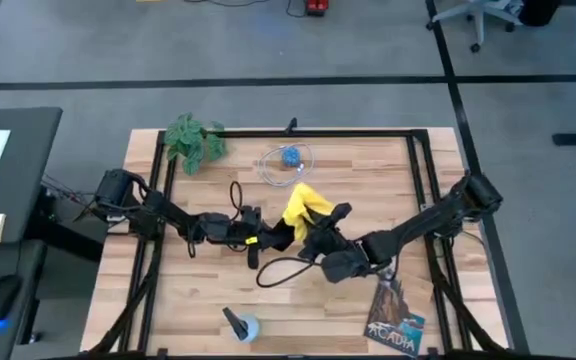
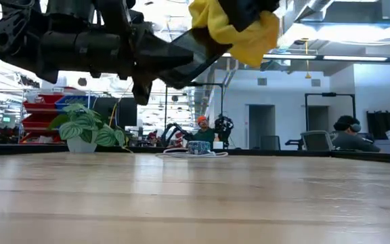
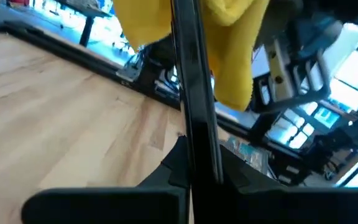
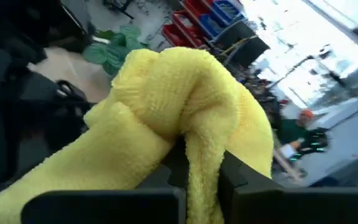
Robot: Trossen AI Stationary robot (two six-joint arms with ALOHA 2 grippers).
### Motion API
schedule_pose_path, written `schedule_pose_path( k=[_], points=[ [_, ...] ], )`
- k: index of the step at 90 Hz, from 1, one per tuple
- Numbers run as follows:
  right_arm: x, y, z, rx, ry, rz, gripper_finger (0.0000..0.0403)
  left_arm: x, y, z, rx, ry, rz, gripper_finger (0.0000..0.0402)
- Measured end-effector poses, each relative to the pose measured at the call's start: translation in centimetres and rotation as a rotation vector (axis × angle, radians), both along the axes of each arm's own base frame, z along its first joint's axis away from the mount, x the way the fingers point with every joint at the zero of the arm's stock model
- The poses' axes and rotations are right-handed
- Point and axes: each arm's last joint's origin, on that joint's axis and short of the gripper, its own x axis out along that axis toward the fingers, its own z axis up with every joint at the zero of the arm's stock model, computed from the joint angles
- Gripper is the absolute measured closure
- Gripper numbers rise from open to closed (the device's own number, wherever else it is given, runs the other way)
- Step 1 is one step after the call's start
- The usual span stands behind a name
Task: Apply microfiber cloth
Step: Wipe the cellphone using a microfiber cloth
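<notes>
Right end effector [image 1: 313,232]: I have it clamped on the microfiber cloth [image 1: 303,208], over the middle of the worktop [image 1: 388,190]; the right wrist view shows yellow fabric bunched between its fingers [image 4: 238,177].
Left end effector [image 1: 258,242]: I see it gripping a thin black slab, a smartphone [image 3: 194,106], edge-on, just beside the right one.
Microfiber cloth: lifted off the worktop, rumpled, hanging against the smartphone's upper end.
Smartphone: raised and tilted in the low view, clear of the wood.
Around them: a green plant [image 1: 194,141] at the far left corner, a blue object inside a clear ring [image 1: 288,158] near the far edge, a printed booklet [image 1: 396,320] at the near right.
</notes>
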Motion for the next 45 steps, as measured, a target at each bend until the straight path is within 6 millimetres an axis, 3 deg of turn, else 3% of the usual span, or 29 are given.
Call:
schedule_pose_path(
  k=[20, 45],
  points=[
    [1.3, 0.1, -1.9, 0.042, 0.010, 0.064, 0.0394, 0.0, 0.0, -0.7, 0.011, 0.074, 0.001, 0.0395],
    [1.3, 0.8, -1.3, -0.025, 0.052, 0.114, 0.0394, 0.1, 0.1, -0.9, 0.032, 0.104, 0.014, 0.0395]
  ],
)
